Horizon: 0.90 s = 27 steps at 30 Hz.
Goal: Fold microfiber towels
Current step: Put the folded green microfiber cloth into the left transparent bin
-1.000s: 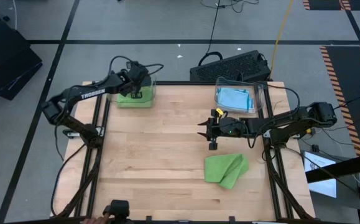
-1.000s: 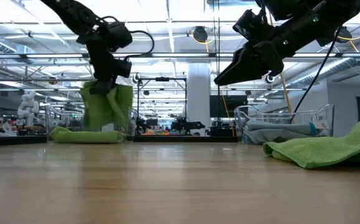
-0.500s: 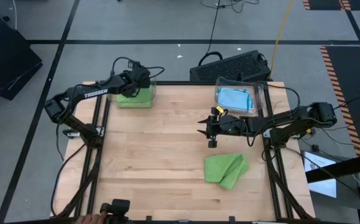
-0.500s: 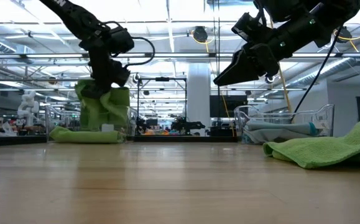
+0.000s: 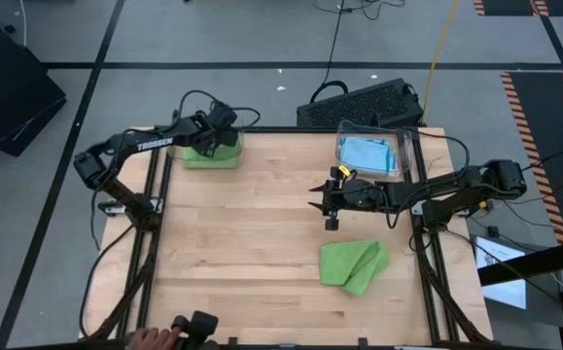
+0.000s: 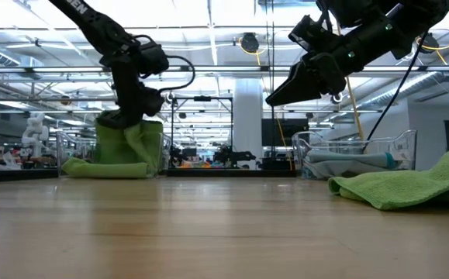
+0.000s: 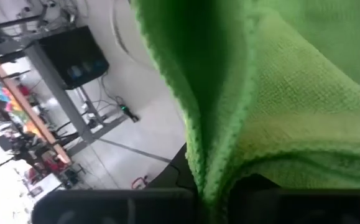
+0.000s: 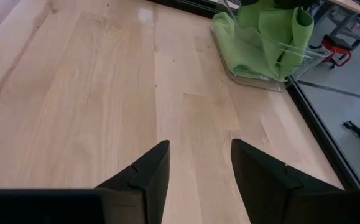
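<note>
The left gripper (image 5: pixel 215 139) is clamped on a green towel (image 6: pixel 127 143) over the far-left bin (image 5: pixel 211 156), apparently lowering into it. The right gripper (image 5: pixel 318 201), fingers apart (holding nothing), hovers mid-table; another green towel (image 5: pixel 353 264) lies nearer.

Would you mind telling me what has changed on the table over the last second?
The left gripper, shut on a green towel, has come down, lowering it into the clear bin at the table's far left corner; the towel hangs lower and more bunched than before. The right gripper, open above the table's middle, has stayed put, as have the crumpled green towel and the bin of blue towels.
</note>
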Each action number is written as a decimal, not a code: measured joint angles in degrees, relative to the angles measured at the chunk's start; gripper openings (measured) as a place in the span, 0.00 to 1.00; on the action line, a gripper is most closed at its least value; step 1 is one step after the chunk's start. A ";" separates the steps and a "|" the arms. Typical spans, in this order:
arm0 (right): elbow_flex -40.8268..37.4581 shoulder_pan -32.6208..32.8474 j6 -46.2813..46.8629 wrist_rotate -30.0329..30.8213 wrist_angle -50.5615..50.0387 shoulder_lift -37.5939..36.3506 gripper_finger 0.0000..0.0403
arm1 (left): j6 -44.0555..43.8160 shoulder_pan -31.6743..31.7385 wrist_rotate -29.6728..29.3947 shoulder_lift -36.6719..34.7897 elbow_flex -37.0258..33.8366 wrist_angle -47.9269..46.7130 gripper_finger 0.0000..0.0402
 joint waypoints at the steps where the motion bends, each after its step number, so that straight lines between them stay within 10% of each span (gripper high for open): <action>1: 0.00 0.00 0.00 0.00 0.00 0.00 0.40 | -0.56 -0.02 0.53 0.13 0.00 -0.27 0.04; 12: 0.00 -0.02 -0.41 -0.04 -0.04 0.00 0.40 | -10.25 -0.96 4.72 0.16 0.00 -7.88 0.09; 27: 0.00 0.00 -1.48 -0.20 -0.07 0.00 0.40 | -25.91 -3.28 -6.57 -2.62 0.17 -9.39 0.62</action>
